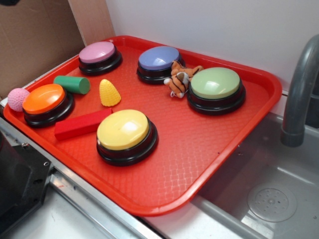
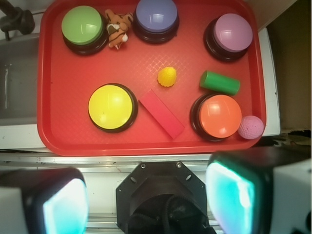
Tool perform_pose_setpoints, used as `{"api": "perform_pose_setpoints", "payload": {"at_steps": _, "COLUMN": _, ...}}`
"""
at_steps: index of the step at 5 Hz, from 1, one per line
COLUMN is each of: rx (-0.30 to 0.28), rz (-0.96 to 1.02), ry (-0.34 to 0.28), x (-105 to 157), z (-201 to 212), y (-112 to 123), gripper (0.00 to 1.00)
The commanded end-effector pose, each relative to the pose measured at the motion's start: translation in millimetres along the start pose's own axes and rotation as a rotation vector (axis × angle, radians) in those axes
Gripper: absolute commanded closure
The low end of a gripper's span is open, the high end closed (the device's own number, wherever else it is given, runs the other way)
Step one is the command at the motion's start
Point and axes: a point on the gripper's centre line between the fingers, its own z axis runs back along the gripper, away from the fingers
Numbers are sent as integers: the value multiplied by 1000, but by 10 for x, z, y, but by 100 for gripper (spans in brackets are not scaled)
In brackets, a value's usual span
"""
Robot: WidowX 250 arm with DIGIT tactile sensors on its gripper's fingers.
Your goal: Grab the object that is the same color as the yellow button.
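My claw (image 2: pixel 146 195) hangs high above the near edge of the red tray (image 2: pixel 73 136), spread wide with nothing between its fingers (image 2: pixel 229 192). The yellow corn cob (image 2: pixel 167 76) stands upright on the tray's middle, apart from everything: the green cylinder (image 2: pixel 220 82) lies near one side of it, the red block (image 2: pixel 162 113) just in front. The yellow button (image 2: pixel 111 107) sits beside that block, on the side away from the orange button (image 2: pixel 220 116).
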Motion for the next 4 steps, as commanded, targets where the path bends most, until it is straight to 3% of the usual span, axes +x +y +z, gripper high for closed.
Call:
{"api": "perform_pose_setpoints", "payload": {"at_steps": 1, "rx": 0, "rz": 0, "ry": 0, "x": 0, "z": 0, "y": 0, "gripper": 0}}
{"api": "perform_pose_setpoints", "payload": {"at_steps": 3, "rx": -26, "rz": 115, "ry": -82, "x": 281, "z": -268, "y": 135, "gripper": 0}}
{"api": "perform_pose_setpoints", "payload": {"at_steps": 4, "rx": -37, "rz": 127, "ry": -67, "x": 484, "z": -520, "y": 216, "gripper": 0}}
